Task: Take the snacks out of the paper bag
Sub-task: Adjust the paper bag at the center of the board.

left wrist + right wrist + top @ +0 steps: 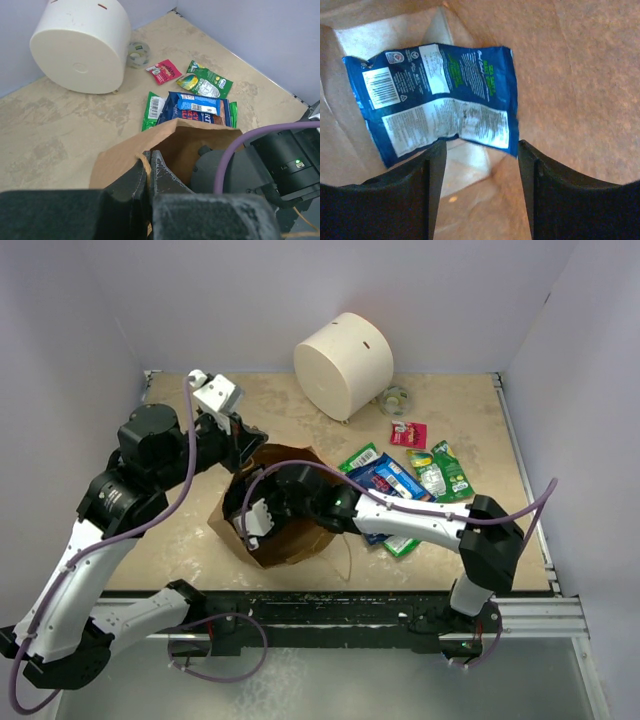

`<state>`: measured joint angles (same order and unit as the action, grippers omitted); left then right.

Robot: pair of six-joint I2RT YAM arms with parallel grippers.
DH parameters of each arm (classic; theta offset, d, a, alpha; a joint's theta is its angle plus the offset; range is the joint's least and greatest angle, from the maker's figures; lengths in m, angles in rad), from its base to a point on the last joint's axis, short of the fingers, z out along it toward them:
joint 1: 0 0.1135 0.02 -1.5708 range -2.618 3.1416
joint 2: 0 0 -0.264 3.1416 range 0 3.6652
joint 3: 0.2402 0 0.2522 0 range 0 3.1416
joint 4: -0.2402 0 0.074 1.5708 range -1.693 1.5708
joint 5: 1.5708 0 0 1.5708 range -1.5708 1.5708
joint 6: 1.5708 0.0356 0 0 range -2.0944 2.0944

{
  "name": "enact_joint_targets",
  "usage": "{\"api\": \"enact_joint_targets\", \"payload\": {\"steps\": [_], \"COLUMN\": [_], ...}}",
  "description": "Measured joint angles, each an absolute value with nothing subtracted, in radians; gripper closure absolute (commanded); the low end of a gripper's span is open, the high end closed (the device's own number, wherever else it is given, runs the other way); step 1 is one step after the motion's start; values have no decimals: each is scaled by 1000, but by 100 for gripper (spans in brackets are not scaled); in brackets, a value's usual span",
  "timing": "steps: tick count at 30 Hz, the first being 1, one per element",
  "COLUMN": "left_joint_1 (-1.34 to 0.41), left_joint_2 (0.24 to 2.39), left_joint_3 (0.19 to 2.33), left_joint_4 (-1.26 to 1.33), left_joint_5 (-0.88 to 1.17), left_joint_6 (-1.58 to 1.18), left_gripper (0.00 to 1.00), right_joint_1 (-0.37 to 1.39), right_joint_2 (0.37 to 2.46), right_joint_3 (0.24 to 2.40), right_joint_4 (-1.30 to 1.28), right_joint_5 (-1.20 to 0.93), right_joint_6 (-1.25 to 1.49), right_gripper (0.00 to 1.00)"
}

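The brown paper bag (290, 540) stands upright on the table, left of centre, its mouth open upwards. My left gripper (243, 447) is shut above the bag's rim (146, 162), pinching a twisted handle strand. My right gripper (252, 517) is deep inside the bag. In the right wrist view it is open (481, 150), just short of a dark blue snack packet (435, 95) lying on the bag's floor. Outside the bag lie a dark blue packet (395, 480), green packets (442, 470) and a small red packet (408, 433).
A big white cylinder (343, 364) stands at the back, with a small clear tape roll (396, 399) beside it. Grey walls enclose the table on three sides. The removed packets cluster right of the bag, as the left wrist view (197, 107) also shows.
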<state>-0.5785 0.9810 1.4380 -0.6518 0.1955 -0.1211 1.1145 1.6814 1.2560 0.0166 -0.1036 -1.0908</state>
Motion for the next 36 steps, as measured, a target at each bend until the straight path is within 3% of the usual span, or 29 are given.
{"api": "enact_joint_targets", "payload": {"steps": [9,16,21,30,33,36], "left_joint_1": [-579,-579,-579,-579,-579,-579], "left_joint_2": [910,890,921,973,973,974], "left_joint_3": [1412,1411,1422,1436,1436,1436], "left_joint_4": [-653,-649,-656,-661,-661,-661], "left_joint_5": [152,39,-135,-278,-297,-311], "left_joint_6": [-92,-91,-80,-32,-27,-15], "left_gripper": [100,100,100,100,100,100], "right_joint_1": [1085,1085,1098,1082,1005,870], "right_joint_2": [1631,1525,1436,1434,1423,1443], "right_joint_3": [1220,1229,1266,1681,1699,1682], "right_joint_4": [25,28,26,-292,-453,-557], "right_joint_5": [-161,-132,-65,321,337,208], "right_joint_6": [-1042,-826,-551,243,440,546], "right_gripper": [34,32,29,23,23,20]}}
